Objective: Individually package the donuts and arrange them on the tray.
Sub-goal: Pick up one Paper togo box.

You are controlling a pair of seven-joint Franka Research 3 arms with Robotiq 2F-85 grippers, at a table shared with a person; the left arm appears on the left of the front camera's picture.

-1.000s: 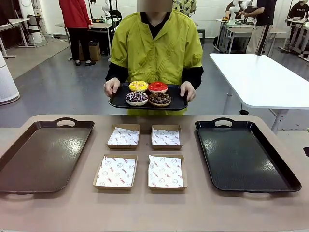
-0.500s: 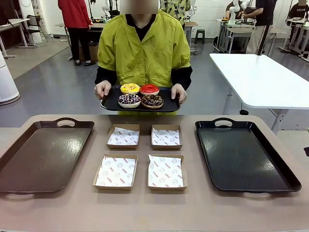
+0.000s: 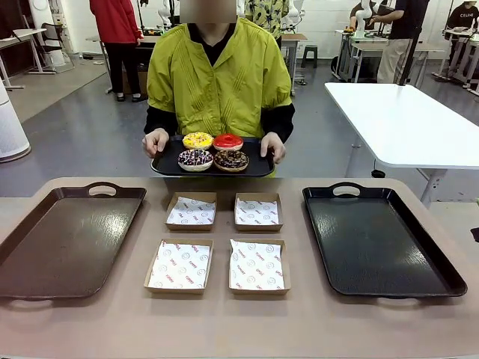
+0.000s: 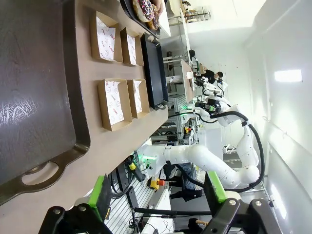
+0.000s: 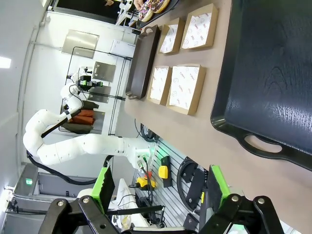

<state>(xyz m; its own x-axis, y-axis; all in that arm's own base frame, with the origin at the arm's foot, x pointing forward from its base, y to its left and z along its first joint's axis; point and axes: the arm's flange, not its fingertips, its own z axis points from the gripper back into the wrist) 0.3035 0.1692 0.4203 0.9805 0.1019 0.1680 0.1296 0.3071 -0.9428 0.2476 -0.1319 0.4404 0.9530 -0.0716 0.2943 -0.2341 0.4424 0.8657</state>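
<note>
A person across the table holds a small black serving tray (image 3: 256, 167) in both hands, just beyond the far edge. It carries the four donuts: yellow-iced (image 3: 197, 140), red-glazed (image 3: 227, 141), dark with white-and-coloured sprinkles (image 3: 195, 158) and chocolate with sprinkles (image 3: 230, 159). The donuts (image 4: 146, 7) also peek in at the top of the left wrist view. My left gripper (image 4: 157, 192) is open and holds nothing, well back from the table. My right gripper (image 5: 161, 183) is likewise open and holds nothing off the table's near edge.
Four paper-lined cardboard boxes stand in two rows mid-table, such as the near-left box (image 3: 179, 265) and the far-right box (image 3: 257, 212). A large brown tray (image 3: 63, 239) lies on the left, a large black tray (image 3: 378, 239) on the right. A white table (image 3: 408, 120) stands behind.
The person has stepped to the picture's left with the donut tray, carrying it a little lower. Neither gripper has visibly changed.
</note>
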